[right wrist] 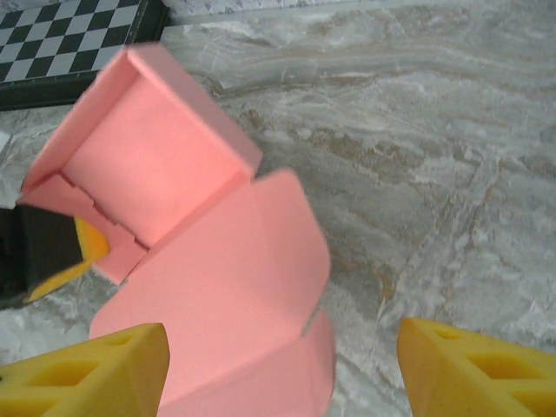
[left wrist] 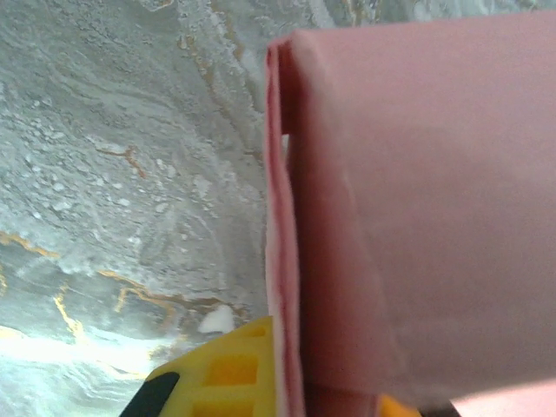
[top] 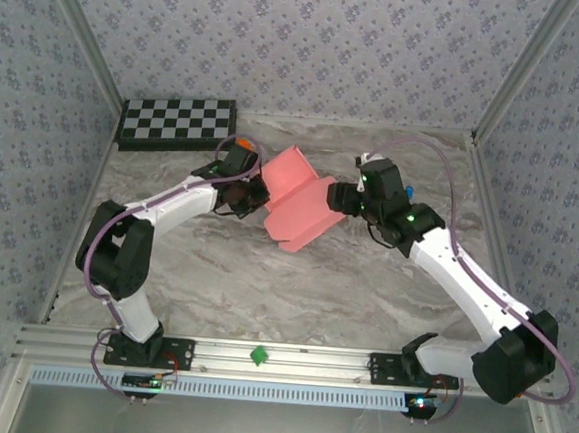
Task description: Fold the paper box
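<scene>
Risk of slippage: the left gripper [top: 243,190], fingers pressed together on a thin side wall of the paper box [top: 295,205], could have lost it had the right gripper [top: 342,198], fingers spread wide, pushed the bowed lid flap unevenly. The pink paper box sat mid-way across the table [top: 264,285], its tray half formed and its lid open.

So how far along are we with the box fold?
Partly done: one end of the paper box already stands as a tray with raised walls. In hand: the left hand is shut on that tray's edge, while the right hand is open beside the big curved flap. Left: that flap is unfolded and needs closing over the tray.
</scene>
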Tool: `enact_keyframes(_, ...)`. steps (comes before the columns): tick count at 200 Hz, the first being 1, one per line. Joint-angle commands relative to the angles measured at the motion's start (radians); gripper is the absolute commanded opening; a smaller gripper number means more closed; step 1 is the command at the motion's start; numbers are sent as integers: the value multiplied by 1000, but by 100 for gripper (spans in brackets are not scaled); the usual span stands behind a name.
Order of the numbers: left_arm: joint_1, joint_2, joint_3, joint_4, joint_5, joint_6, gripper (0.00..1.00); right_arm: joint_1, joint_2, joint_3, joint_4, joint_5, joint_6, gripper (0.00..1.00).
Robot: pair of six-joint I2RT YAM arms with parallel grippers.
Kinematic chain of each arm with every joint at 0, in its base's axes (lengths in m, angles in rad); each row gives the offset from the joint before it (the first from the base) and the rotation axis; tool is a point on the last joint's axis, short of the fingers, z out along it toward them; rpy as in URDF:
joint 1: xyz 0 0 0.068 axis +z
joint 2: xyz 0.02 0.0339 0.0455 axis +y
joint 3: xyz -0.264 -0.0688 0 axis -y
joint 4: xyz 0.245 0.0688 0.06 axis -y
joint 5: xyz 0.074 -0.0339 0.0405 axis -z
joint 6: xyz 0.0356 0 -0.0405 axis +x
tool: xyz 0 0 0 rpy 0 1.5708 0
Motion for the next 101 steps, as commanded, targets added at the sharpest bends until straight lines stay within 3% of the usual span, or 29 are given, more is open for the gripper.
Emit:
enact_keyframes(1,-23,13,66,-100,-52,-150,0,-9,-51,-16,-76,-60,65,71)
enact_keyframes(50,-31,26,52,-74,2,-320,0,-57,-108,-79,-85,-203,210,68)
enact_keyframes(101,-38,44,40,-67,49,-405,0,-82,-136,-219,63,-260,342,59)
